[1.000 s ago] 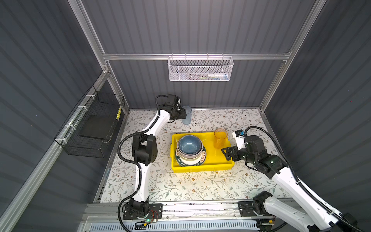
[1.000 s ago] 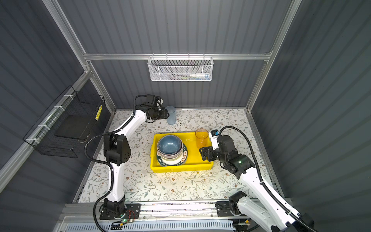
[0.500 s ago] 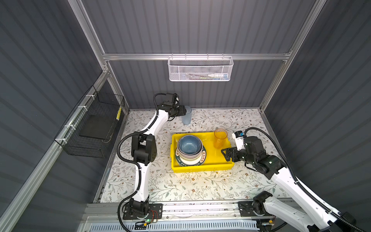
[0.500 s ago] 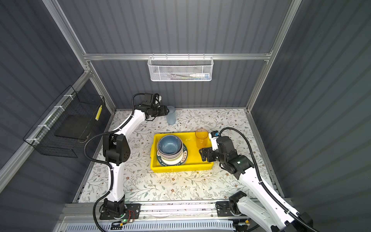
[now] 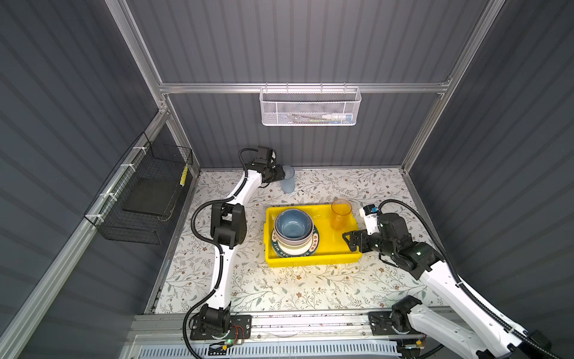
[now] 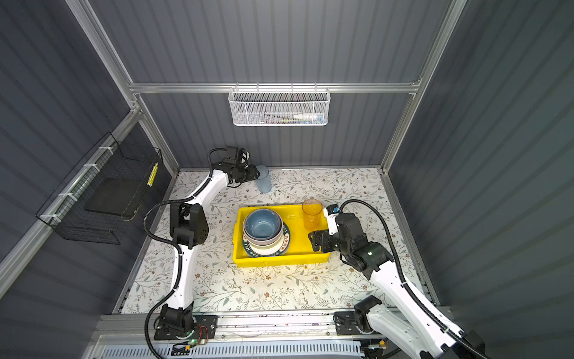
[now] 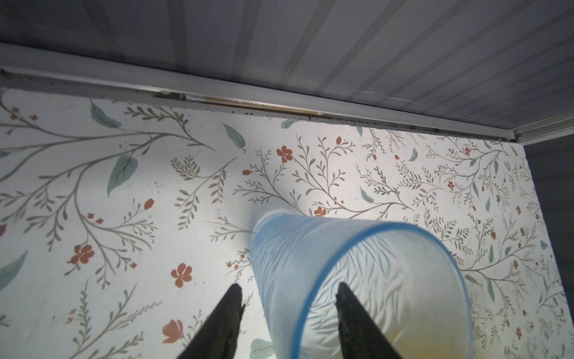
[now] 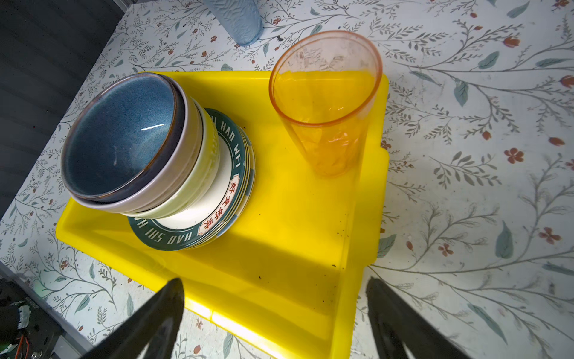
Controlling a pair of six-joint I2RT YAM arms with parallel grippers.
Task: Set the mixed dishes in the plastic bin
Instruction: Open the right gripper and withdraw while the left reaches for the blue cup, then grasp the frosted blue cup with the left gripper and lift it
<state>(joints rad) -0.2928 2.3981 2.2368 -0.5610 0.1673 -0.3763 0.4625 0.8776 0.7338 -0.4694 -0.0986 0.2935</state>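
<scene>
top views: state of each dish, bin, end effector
yellow rectangular plastic bin, partly filled
blue translucent plastic tumbler, upright, outside bin
orange translucent plastic tumbler, upright in bin
three nested bowls, atop round plates in bin
left end effector, open astride blue tumbler's rim
right end effector, open, empty

I'm driving a robot test cell, lab-type setup, not a real kitchen. What shows it: grey ribbed panel walls (image 5: 310, 46) on 3 sides, held by a bolted alu frame (image 5: 217, 88). 2 white arms, left arm (image 5: 222, 273) and right arm (image 5: 444, 276), are fixed to a slotted rail (image 5: 310, 323) along the desk's front edge, w/ bare cabling and a small circuit board (image 5: 230, 342) w/ a green LED lit. The desk (image 5: 279, 289) has a floral-print cover, a staged home look. A white mesh basket (image 5: 310, 105) hangs on the back wall, a black wire basket (image 5: 124, 227) on a side wall. The only kitchen items: a yellow bin (image 5: 310, 259) w/ stacked dishes (image 5: 293, 223), and 2 tumblers.
</scene>
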